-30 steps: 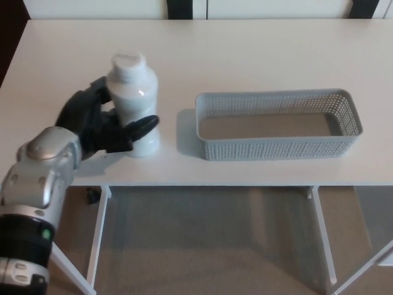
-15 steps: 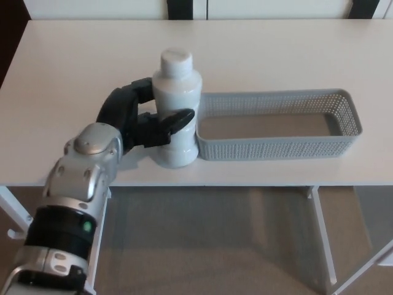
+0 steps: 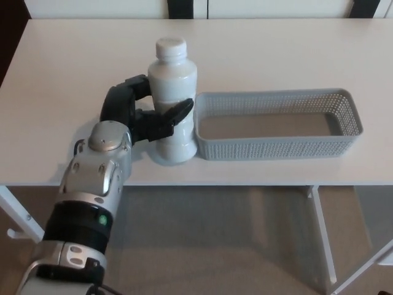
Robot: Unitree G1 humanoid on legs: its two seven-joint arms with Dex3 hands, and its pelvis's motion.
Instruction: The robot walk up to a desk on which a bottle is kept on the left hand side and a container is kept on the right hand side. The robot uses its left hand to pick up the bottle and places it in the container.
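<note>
White bottle (image 3: 173, 101): upright, capped, held at mid-body; its base sits at the left end of the container, touching or just beside it, over the desk's front part.
Left hand (image 3: 138, 114): black fingers (image 3: 174, 114) and thumb closed around the bottle from its left side.
Container (image 3: 277, 124): grey perforated basket, long and shallow, interior bare, on the desk's right half.
Desk (image 3: 67, 67): white top.
Right hand: out of frame.
</note>
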